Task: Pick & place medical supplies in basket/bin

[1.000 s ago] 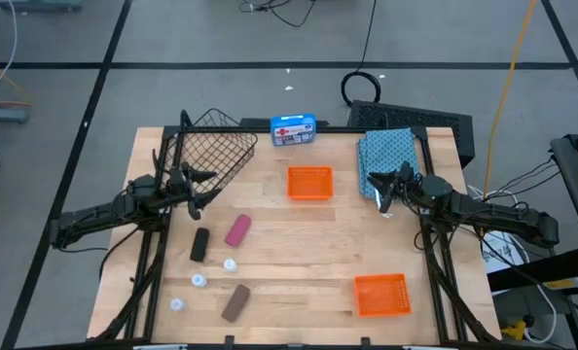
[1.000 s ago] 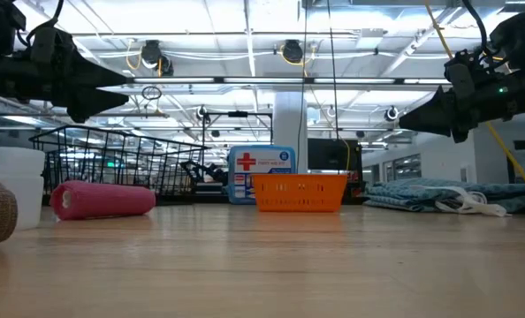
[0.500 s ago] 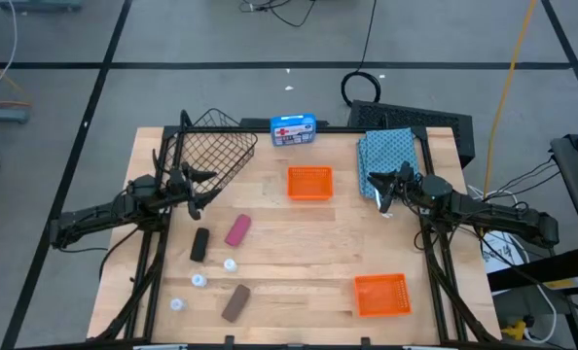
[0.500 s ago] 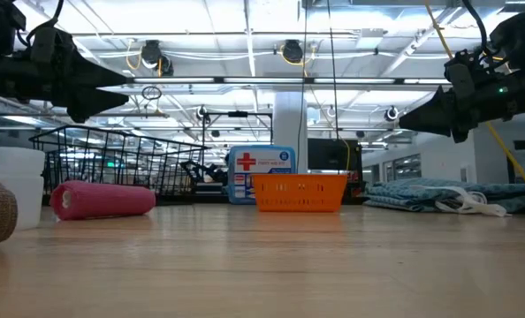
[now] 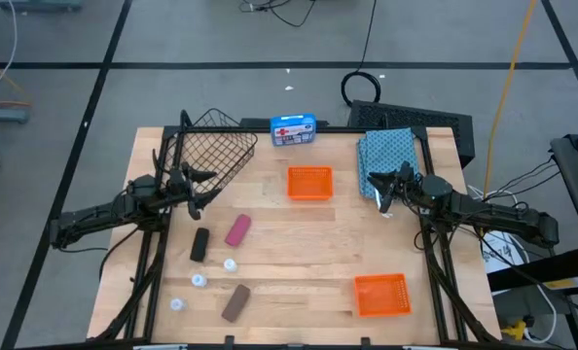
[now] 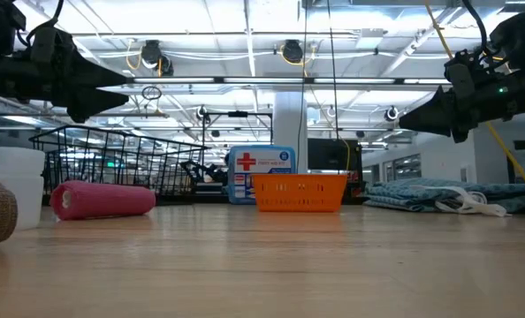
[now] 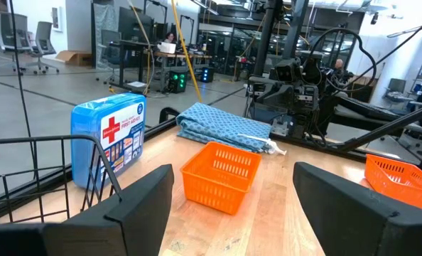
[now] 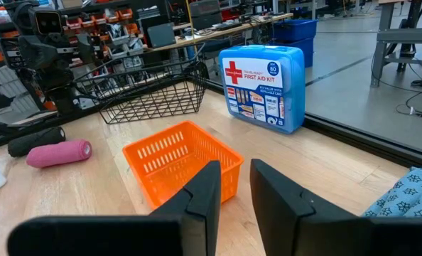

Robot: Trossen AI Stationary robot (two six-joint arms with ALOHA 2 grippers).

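Observation:
The wire-mesh basket stands at the table's far left. The black roll, pink roll and brown roll lie on their sides on the left half, with three white vials among them. The folded teal cloth lies flat at the far right. My left gripper hovers open beside the basket's near side, above the table. My right gripper hovers at the cloth's near left corner, its fingers a narrow gap apart, holding nothing.
A blue first aid kit stands at the far edge. One orange tray sits mid-table and another near the right front. Bare wood lies between the trays and the rolls. A dark case sits behind the cloth.

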